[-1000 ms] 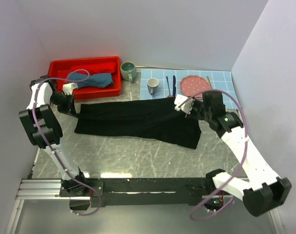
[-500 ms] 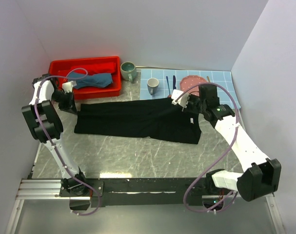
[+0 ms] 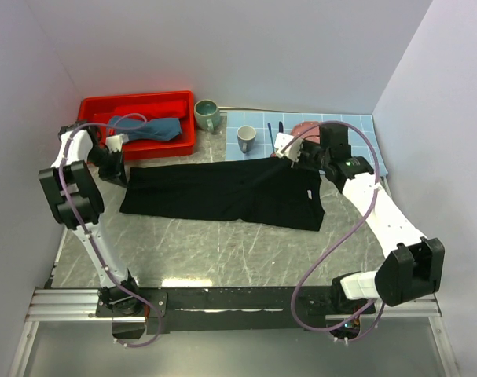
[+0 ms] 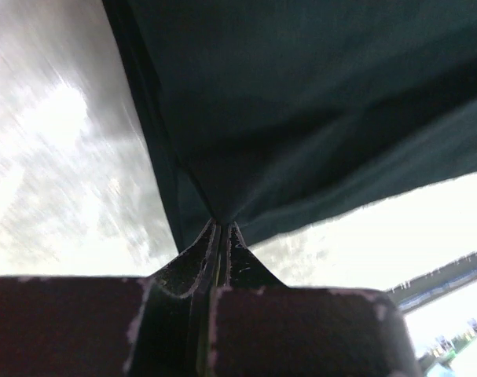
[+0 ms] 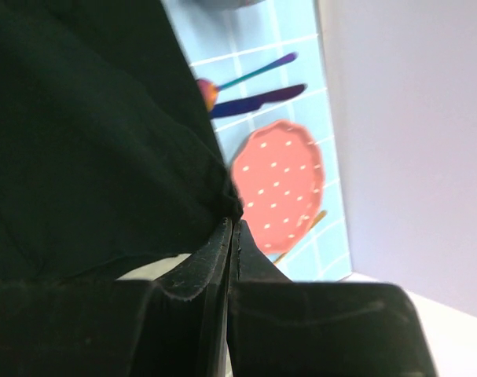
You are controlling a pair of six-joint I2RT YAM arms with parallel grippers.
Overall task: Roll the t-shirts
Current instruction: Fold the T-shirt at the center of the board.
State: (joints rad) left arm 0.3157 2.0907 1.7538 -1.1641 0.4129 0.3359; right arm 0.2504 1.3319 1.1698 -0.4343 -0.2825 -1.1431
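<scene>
The grey marbled table top (image 3: 222, 251) carries the large black short-sleeved t-shirt (image 3: 214, 192), which is held up at its right end as a long folded band running left to right across the middle, its right end wider and reaching just beside the light-blue checked placemat (image 3: 356, 126) at the far right. At the far left stands the red plastic tray (image 3: 97, 106), and inside it the teal-blue t-shirt (image 3: 152, 129) lies bunched up. The left gripper (image 4: 220, 228) sits at the band's far left corner, fingers pressed together with a pinch of the dark cloth clamped between them, the fabric fanning out from the tips. The right gripper (image 5: 231, 223) is at the far right corner of the shirt, by the placemat's near edge, and its fingers are likewise closed tight on a fold of the black cloth. On the placemat lies the round pink dotted plate (image 5: 277, 188), partly hidden by the right arm in the overhead view. The green mug (image 3: 207, 115) stands between tray and placemat, the smaller grey mug (image 3: 246, 138) on the placemat's left edge, and the dark blue knife (image 5: 258, 97) just beside the plate.
</scene>
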